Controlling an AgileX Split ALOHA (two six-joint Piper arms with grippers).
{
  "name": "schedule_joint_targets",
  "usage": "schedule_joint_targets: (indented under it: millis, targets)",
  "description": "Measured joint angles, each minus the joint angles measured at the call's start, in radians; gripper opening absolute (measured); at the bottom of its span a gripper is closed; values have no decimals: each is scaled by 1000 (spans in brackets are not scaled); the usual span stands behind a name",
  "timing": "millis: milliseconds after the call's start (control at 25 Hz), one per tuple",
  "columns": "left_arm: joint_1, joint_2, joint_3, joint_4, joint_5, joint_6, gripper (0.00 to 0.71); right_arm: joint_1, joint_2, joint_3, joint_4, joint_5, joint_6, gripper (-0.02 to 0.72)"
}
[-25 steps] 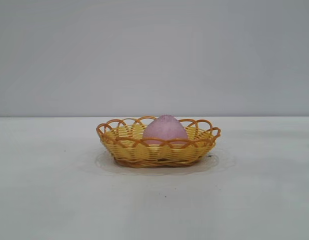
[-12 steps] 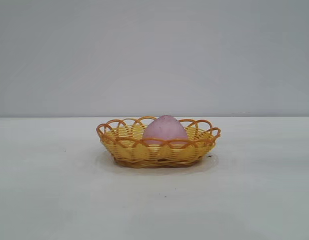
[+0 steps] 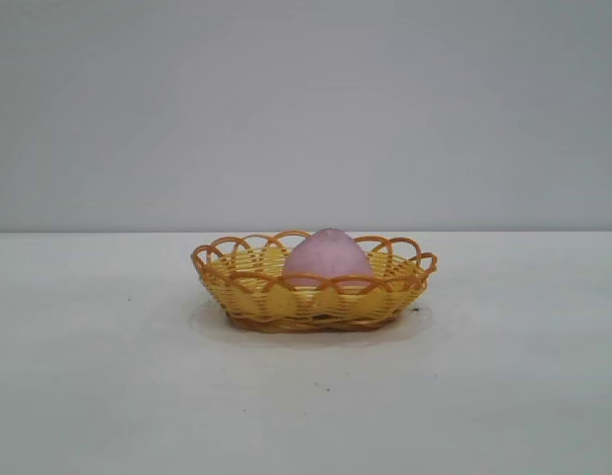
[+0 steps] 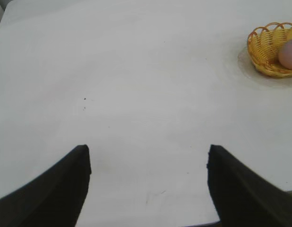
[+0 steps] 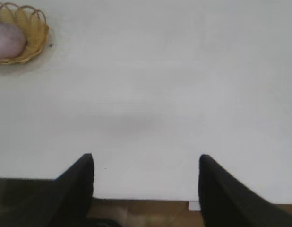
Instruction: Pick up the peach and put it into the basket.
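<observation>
Both grippers, left and right, were held spread and empty, since the peach was already set in the basket at frame centre.

Pink peach upright inside yellow wicker basket on white table

A dull pink-mauve rounded peach sits in a shallow yellow wicker basket on the pale bench, well ahead of both claws: left claw, right claw.
</observation>
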Motion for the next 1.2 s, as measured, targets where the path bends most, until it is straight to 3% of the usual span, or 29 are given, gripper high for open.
schedule_joint_targets:
  millis: [200,520,760,840,960,1200]
  targets:
    - [0,0,0,0,0,0,461,0,-146,2,-65,8,1,424]
    - [0,0,0,0,0,-2,461,0,-174,62,5,10,28,424]
    - [0,0,0,0,0,-2,461,3,-174,72,-7,-41,42,424]
    - [0,0,0,0,0,-2,461,22,-174,78,-26,-60,54,369]
    - [0,0,0,0,0,-2,461,47,-174,90,-74,-94,83,374]
    - [0,0,0,0,0,-2,461,67,-174,110,-79,-124,93,374]
